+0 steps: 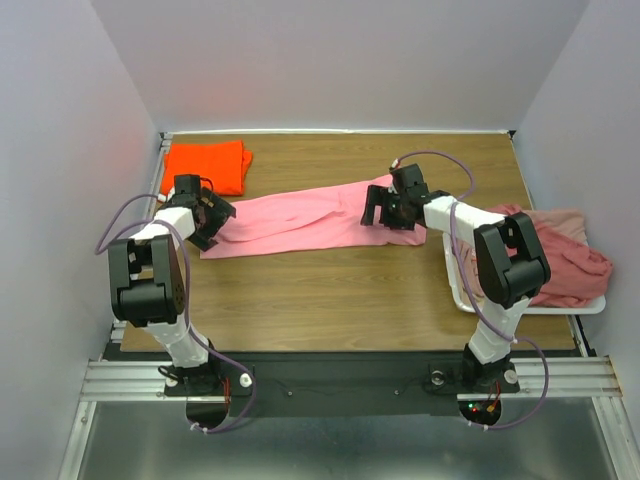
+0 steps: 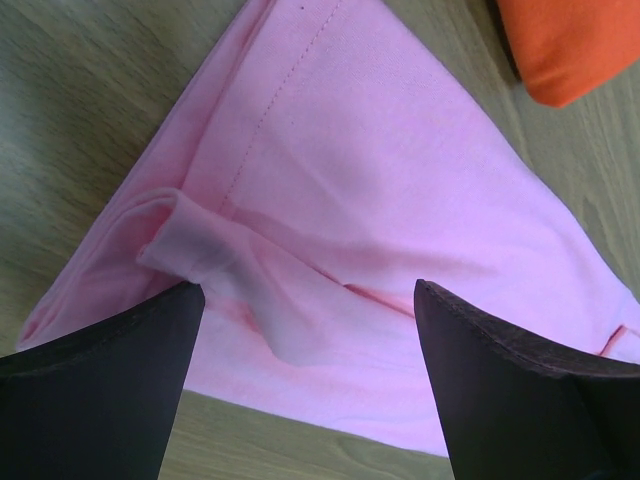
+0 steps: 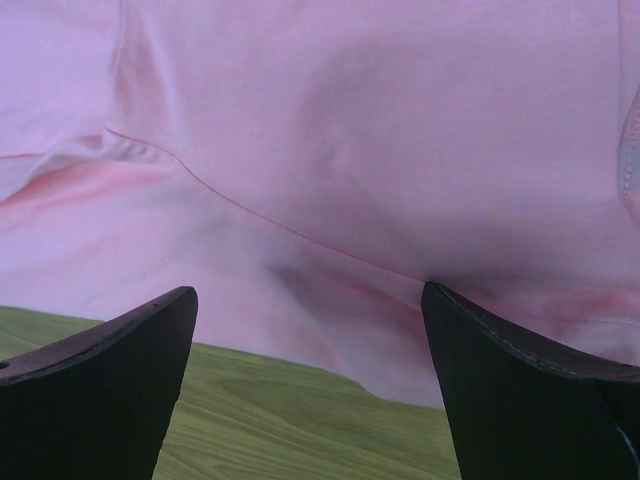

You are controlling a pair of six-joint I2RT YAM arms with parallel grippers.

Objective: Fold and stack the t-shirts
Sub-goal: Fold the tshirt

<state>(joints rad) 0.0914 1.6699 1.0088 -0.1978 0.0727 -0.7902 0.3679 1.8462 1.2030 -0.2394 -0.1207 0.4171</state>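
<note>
A light pink t-shirt [image 1: 300, 220] lies stretched in a long band across the middle of the wooden table. My left gripper [image 1: 212, 222] is open over its left end, jaws wide apart above the cloth [image 2: 330, 200]. My right gripper [image 1: 385, 210] is open over its right end, jaws spread above the near edge of the cloth [image 3: 330, 150]. A bright orange t-shirt [image 1: 207, 165] lies folded at the back left and shows in the left wrist view [image 2: 570, 45]. Dusty rose and pale pink shirts [image 1: 560, 262] are heaped at the right.
A white plastic tray [image 1: 462, 298] holds the heap of shirts at the table's right edge. White walls close in the table at the back and both sides. Bare wood [image 1: 320, 300] lies in front of the pink shirt.
</note>
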